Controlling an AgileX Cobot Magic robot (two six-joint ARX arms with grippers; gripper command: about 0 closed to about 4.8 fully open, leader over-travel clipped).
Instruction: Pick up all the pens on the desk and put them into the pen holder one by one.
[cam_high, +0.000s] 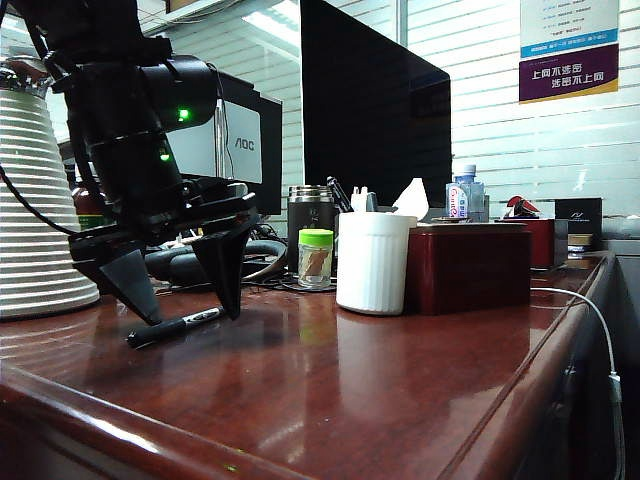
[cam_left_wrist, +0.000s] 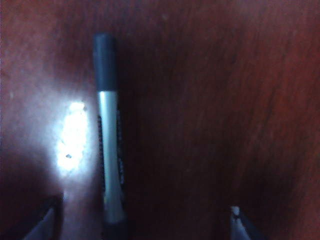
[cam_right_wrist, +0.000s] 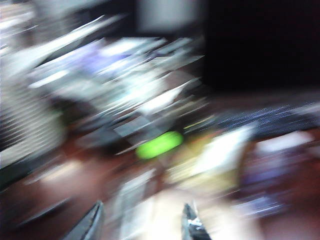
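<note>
Nearest the exterior camera: rounded front edge of the desk (cam_high: 330, 400), glossy reddish-brown, bare in the foreground.

Next back, left side: left gripper (cam_high: 185, 300) points down over the desk, jaws spread wide, nothing held. Both fingertips sit at or just above the surface; can't tell if they touch it. A black pen (cam_high: 175, 327) with a white label lies flat on the desk, running between the two fingers. Left wrist view confirms: pen (cam_left_wrist: 109, 145) lies lengthwise between the two fingertips, closer to one of them, dark cap pointing away from the camera, pale barrel with print. No contact visible between fingers and pen.

Mid-desk: white ribbed pen holder (cam_high: 372, 262) stands upright, well apart from the pen, right of it in the exterior view. Just beside it, a dark red box (cam_high: 468, 268). A small jar with a green lid (cam_high: 315, 258) stands just left of the holder, a dark steel tumbler (cam_high: 310, 218) behind that. Big white ribbed jug (cam_high: 35, 210) at far left.

Farther back: a dark monitor (cam_high: 375, 110), a water bottle (cam_high: 466, 195).

Right gripper (cam_right_wrist: 142, 222): wrist view heavily motion-blurred, two fingertips visible with a gap between them, nothing seen in between. Partly open. It isn't visible in the exterior view.
</note>
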